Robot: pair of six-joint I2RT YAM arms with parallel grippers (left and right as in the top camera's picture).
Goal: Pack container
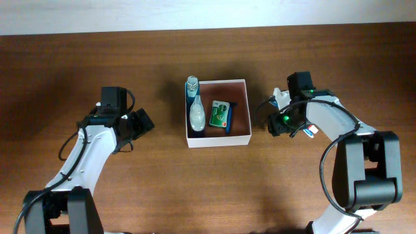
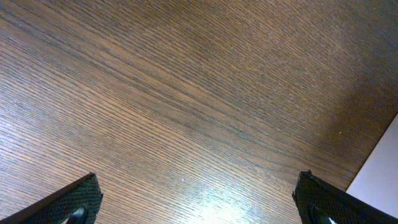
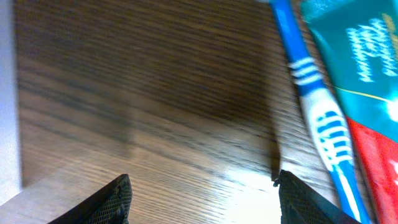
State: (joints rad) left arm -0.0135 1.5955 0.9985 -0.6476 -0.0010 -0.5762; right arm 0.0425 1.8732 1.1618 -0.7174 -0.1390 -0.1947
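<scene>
The container (image 1: 218,142), at table centre, already holds a clear bottle (image 1: 196,114) at its 9 o'clock wall and a green packet (image 1: 220,114), while at its 3 o'clock a blue toothbrush (image 3: 317,118) and toothpaste tube (image 3: 360,56) remain unpacked beside the spread, empty right gripper (image 3: 202,193); the left gripper (image 2: 199,199) gapes idle.

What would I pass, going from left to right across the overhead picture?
The left pincer → clear bottle → green packet → right wall of the container → right pincer. Bottle and packet both lie inside the container.
</scene>
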